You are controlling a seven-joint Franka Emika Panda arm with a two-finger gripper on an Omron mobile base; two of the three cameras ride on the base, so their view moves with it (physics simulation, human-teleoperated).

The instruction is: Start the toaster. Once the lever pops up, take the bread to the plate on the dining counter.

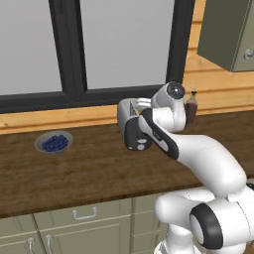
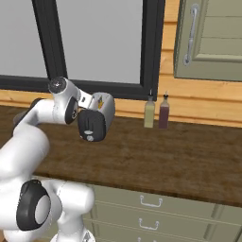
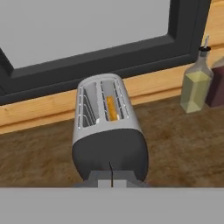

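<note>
Standing on the dark wood worktop [image 1: 89, 168] below the window [image 1: 99, 44], the toaster [image 3: 107, 131] faces the arm with its black end panel forward. Hand view: toaster sits centre frame, two slots on top running toward 12 o'clock; the bread [image 3: 112, 108] shows as an orange-tan strip sunk in the right-hand slot, the left-hand slot bare. The gripper [image 3: 111, 181] sits at 6 o'clock of the toaster, its two fingertips pressed together with only a thin dark seam between them, right against the foot of the black panel; nothing is pinched between them. The lever itself cannot be made out behind the tips. At 2 o'clock of the toaster, well apart, a pale oil bottle [image 3: 195, 85] stands upright against the wood wall strip, a dark red bottle [image 3: 217, 85] just beside it on the far side. Left base view: toaster [image 1: 130, 124] is partly covered by the white forearm, which crosses its right side; a grey bowl of blue berries [image 1: 54, 142] lies at 9 o'clock of it, well apart, on the same worktop. Right base view: toaster [image 2: 98, 118] sits mid-left with the wrist at its 9 o'clock; both bottles stand at its 3 o'clock, near the window's lower corner. Drawer fronts [image 2: 151, 208] run beneath the worktop edge.
</note>
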